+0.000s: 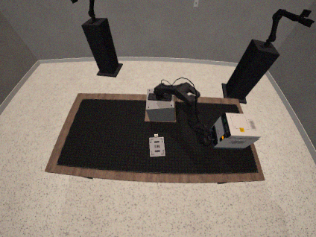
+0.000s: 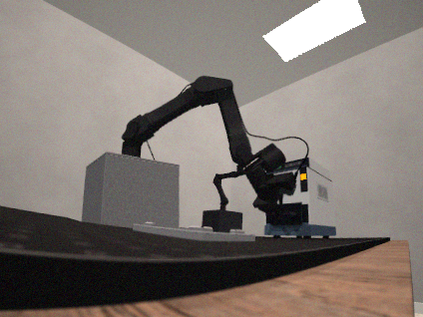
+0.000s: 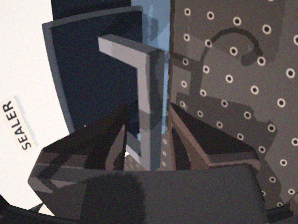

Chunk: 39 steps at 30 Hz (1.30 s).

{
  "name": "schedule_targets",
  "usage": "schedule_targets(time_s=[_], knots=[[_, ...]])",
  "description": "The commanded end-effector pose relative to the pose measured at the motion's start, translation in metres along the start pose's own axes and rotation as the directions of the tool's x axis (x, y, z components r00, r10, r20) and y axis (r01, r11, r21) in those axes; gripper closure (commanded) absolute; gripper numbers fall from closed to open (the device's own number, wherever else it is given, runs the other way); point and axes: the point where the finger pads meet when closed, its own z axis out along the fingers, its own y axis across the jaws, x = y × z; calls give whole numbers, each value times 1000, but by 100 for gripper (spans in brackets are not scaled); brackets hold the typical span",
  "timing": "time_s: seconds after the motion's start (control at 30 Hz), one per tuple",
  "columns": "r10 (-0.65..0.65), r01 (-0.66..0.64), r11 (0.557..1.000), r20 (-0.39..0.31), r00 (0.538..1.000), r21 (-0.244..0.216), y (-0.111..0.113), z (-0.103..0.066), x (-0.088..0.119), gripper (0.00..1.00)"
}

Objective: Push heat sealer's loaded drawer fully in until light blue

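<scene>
The white heat sealer (image 1: 238, 130) stands on the right side of the black mat; it also shows in the exterior view (image 2: 311, 196). Its light (image 1: 222, 137) glows amber, also seen from the side (image 2: 302, 175). In the wrist view the dark drawer front (image 3: 93, 76) sits close against the white body marked SEALER (image 3: 23, 125), with a grey handle (image 3: 133, 63) standing out from it. My gripper (image 1: 206, 139) is at the sealer's front face. Its fingers stand a little apart, with the handle between them. The sheet and frame are hidden inside.
The grey block (image 1: 160, 108) that carries the arm stands at the mat's back middle. A small white panel (image 1: 156, 146) lies flat on the mat left of the gripper. Two black pedestals (image 1: 101, 46) (image 1: 252, 68) stand behind the mat.
</scene>
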Motion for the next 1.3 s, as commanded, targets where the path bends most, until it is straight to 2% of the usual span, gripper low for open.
schedule_targets(time_s=[0.0, 0.13, 0.2, 0.37, 0.43, 0.5, 1.27], knots=[[-28, 29, 999, 27, 999, -35, 17, -1, -8, 70], [-28, 29, 999, 27, 999, -35, 17, -1, -8, 70], [-18, 19, 1000, 18, 1000, -22, 7, -6, -4, 70], [-19, 20, 999, 17, 1000, -30, 7, -11, -5, 70], [-23, 23, 999, 14, 1000, -30, 7, -11, -3, 70], [-40, 41, 998, 25, 999, -50, 19, -10, -9, 70], [-40, 41, 998, 25, 999, -49, 19, -9, -9, 70]])
